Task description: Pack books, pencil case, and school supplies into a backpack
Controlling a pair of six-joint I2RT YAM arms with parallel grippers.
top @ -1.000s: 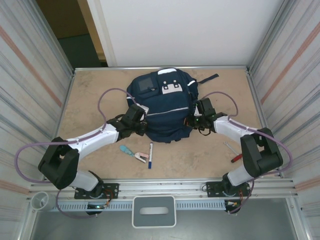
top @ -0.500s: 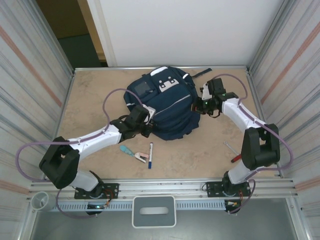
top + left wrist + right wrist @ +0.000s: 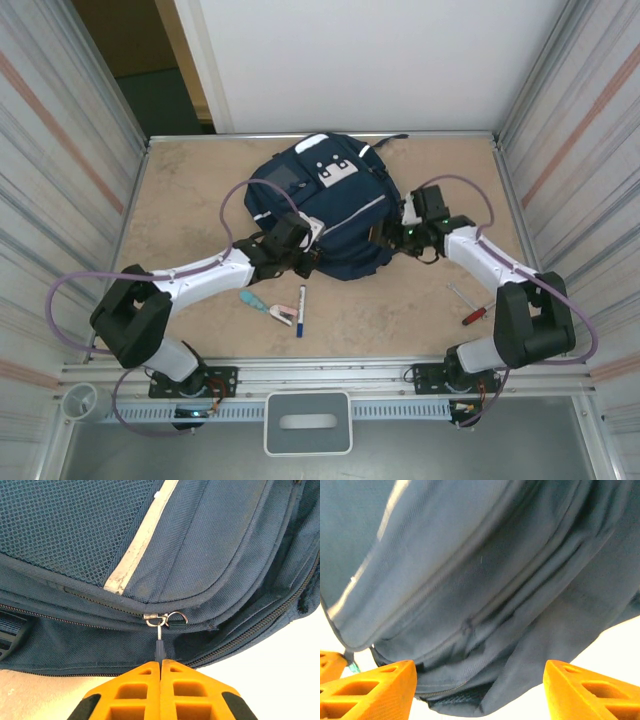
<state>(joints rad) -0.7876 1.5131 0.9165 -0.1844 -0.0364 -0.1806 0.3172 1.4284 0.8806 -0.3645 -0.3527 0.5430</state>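
Lying toward the far side of a beige speckled table (image 3: pixel 180 200), the navy backpack (image 3: pixel 325 205) rests with its white patches facing up. At its near-left corner the left gripper (image 3: pixel 160 662) has its orange fingers pressed together on the zipper pull (image 3: pixel 160 630), which hangs from a metal slider under a pale stripe. At the backpack's right flank the right gripper (image 3: pixel 480 680) is spread wide, 1 finger on each side of the fabric. Nearer than the backpack lie a blue-capped marker (image 3: pixel 301 309) and a teal-and-pink stapler-like item (image 3: pixel 268 305); a red-handled screwdriver (image 3: pixel 468 307) lies to its near right. Ribbed metal walls (image 3: pixel 60 150) flank the table, and a white panel (image 3: pixel 380 60) stands behind the backpack.
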